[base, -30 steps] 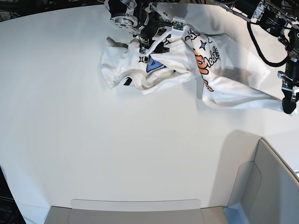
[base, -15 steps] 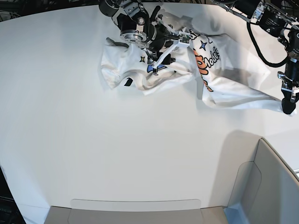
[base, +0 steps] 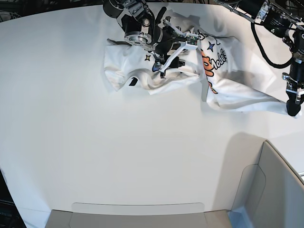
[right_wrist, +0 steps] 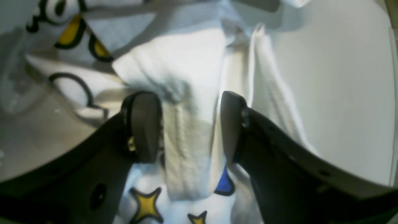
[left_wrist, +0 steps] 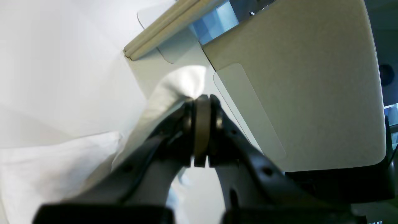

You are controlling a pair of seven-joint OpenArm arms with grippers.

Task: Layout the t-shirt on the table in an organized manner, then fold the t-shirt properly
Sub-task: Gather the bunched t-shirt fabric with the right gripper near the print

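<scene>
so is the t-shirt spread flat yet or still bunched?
Bunched. The t-shirt lies crumpled in overlapping folds on the table, one corner pulled out rightward.

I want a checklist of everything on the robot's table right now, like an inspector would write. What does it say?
Surface: the table is plain white and smooth.
Job's things: the t-shirt lies crumpled at the far side, not yet spread flat; stars and lettering show.
Clutter: nothing seen.
Grippers: the left gripper is shut on a corner of the t-shirt near the grey-white bin. The right gripper is open, its fingers either side of a ridge of cloth.
Cables: a black cable loops along the arm above the left gripper, off the cloth.
Surroundings: the bin's wall stands at the near corner; dark room beyond the table's curved far edge.
</scene>
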